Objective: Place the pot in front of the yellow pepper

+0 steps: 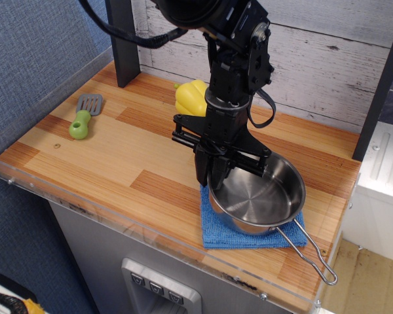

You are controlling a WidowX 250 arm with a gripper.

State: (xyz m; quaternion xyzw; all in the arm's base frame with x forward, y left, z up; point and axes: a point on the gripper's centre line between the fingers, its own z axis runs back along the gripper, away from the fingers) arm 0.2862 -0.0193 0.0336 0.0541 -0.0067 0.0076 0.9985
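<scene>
Two fingers of the tool point(211, 175) pinch the pot point(259, 201) rim.

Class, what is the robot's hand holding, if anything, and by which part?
The hand grips the pot by its left rim, one finger inside, one outside.

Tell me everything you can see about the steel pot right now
The pot is a shallow, round, shiny steel pan, empty inside, with a thin wire loop handle pointing toward the front right. It sits over the blue cloth, right of the pepper. The gripper is closed on its left rim.
</scene>
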